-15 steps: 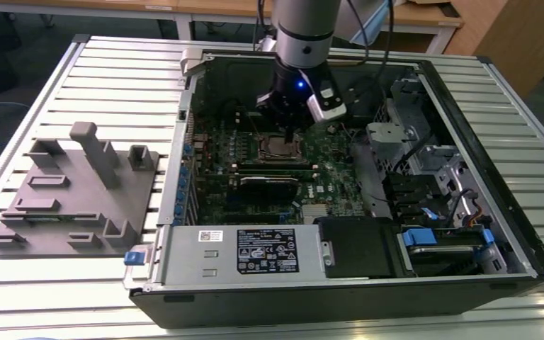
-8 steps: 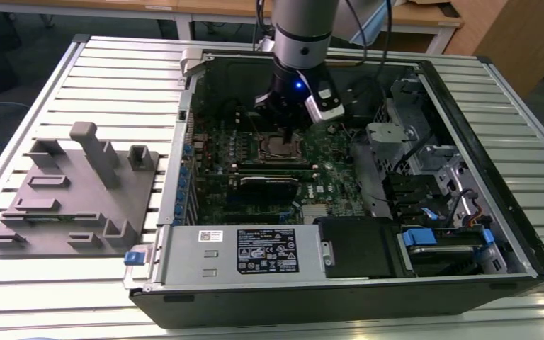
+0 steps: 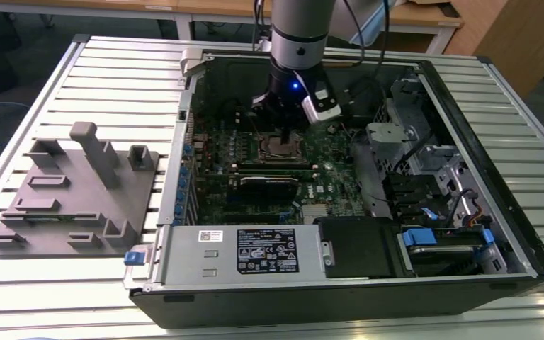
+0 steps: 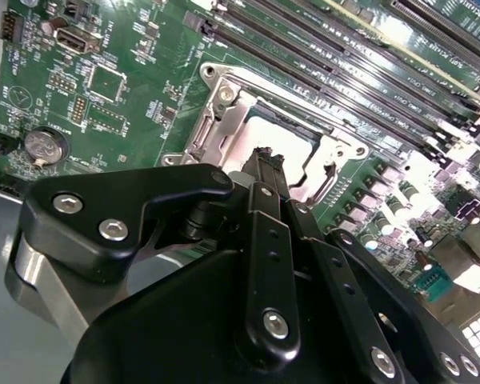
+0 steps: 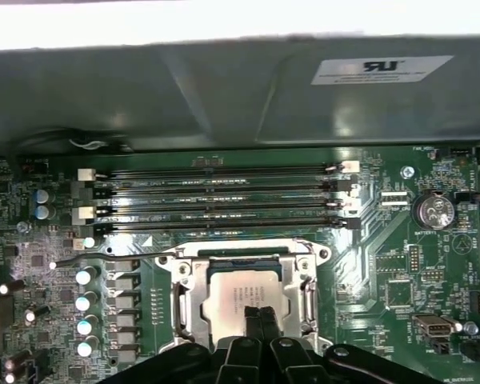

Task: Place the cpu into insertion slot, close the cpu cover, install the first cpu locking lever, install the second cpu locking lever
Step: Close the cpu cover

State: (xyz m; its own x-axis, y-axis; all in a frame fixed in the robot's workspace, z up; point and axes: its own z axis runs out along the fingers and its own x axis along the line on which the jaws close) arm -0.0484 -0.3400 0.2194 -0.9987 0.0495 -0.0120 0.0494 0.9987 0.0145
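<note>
Black pincer (image 5: 260, 314) perhaps touching cpu (image 5: 237, 290), motherboard (image 5: 382, 258) around

Open room over cpu cover (image 5: 190, 292), memory slots (image 5: 224, 196) just beside

The cpu (image 5: 242, 290), a flat square chip with a dull grey-silver top, sits level in the insertion slot (image 5: 244, 262), whose black frame edges it on the green board. The cpu cover (image 5: 188, 300), a brownish-silver metal frame, lies around the chip, which shows through its window.

Green motherboard (image 5: 384, 256), grey-silver cpu (image 5: 237, 290)
</note>
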